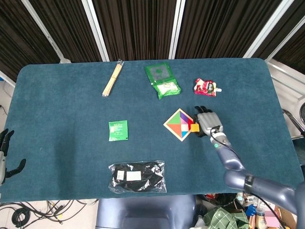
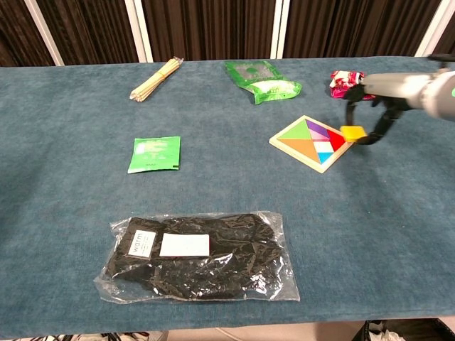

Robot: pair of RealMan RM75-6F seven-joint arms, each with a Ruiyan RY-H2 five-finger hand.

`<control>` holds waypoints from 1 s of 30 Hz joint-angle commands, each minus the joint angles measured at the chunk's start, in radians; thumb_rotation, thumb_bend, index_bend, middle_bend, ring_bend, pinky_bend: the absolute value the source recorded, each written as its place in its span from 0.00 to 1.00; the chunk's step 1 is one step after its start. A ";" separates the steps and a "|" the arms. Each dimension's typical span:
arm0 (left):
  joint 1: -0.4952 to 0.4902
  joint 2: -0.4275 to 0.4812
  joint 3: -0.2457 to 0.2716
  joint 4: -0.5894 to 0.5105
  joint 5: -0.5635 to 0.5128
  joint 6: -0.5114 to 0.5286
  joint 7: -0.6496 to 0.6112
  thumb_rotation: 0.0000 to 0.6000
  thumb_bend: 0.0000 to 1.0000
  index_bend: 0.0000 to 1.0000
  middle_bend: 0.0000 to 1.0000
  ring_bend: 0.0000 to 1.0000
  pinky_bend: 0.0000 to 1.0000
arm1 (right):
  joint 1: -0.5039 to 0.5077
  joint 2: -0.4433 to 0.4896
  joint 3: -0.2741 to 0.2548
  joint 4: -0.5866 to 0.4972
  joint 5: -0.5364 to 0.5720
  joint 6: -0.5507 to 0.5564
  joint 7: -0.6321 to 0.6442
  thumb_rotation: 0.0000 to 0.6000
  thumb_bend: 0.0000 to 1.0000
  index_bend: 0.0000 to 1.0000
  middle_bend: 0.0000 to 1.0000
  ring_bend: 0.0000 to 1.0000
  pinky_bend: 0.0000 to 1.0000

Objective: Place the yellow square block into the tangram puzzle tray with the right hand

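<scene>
while the block (image 1: pixel 194 127) hangs at the right corner of the tray (image 1: pixel 173 131), right of frame centre in the head view, the right hand (image 1: pixel 207 123) grasps it, fingers curled toward the puzzle. i judge this the carrying step near its end: the block is over the tray's edge, not yet seated. the next move calls for lining the square up with the open slot and lowering it flat before the fingers let go. the left hand (image 1: pixel 5 151) sits at the far left edge, off the table, fingers spread and holding nothing. the table (image 1: pixel 57 114) is covered in teal felt with a short nap.

in the chest view, right of centre, the yellow square (image 2: pixel 352 132) is pinched under dark fingertips (image 2: pixel 371 136), just above the tray's right corner. the tray (image 2: pixel 304 152) is a flat wooden diamond with a pale rim, filled with glossy coloured triangles. at lower left lies a crinkled clear bag (image 2: pixel 199 256) of black cloth; a flat green packet (image 2: pixel 155 153) lies left of centre.
</scene>
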 commanded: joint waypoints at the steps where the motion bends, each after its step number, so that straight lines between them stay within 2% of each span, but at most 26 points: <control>1: 0.000 0.001 -0.001 -0.001 -0.001 -0.001 -0.003 1.00 0.31 0.00 0.00 0.00 0.00 | 0.064 -0.064 -0.003 0.016 0.121 0.051 -0.110 1.00 0.29 0.53 0.03 0.00 0.14; 5: -0.001 0.004 0.000 -0.003 -0.002 -0.003 -0.006 1.00 0.31 0.00 0.00 0.00 0.00 | 0.095 -0.094 -0.006 0.038 0.201 0.073 -0.173 1.00 0.29 0.53 0.03 0.00 0.14; 10: -0.001 0.007 0.000 -0.005 -0.002 -0.006 -0.016 1.00 0.31 0.00 0.00 0.00 0.00 | 0.111 -0.115 -0.004 0.054 0.233 0.091 -0.197 1.00 0.29 0.53 0.03 0.00 0.14; 30: 0.000 0.007 0.001 -0.009 0.001 0.000 -0.016 1.00 0.31 0.00 0.00 0.00 0.00 | 0.111 -0.156 -0.019 0.108 0.166 0.076 -0.169 1.00 0.29 0.53 0.03 0.00 0.14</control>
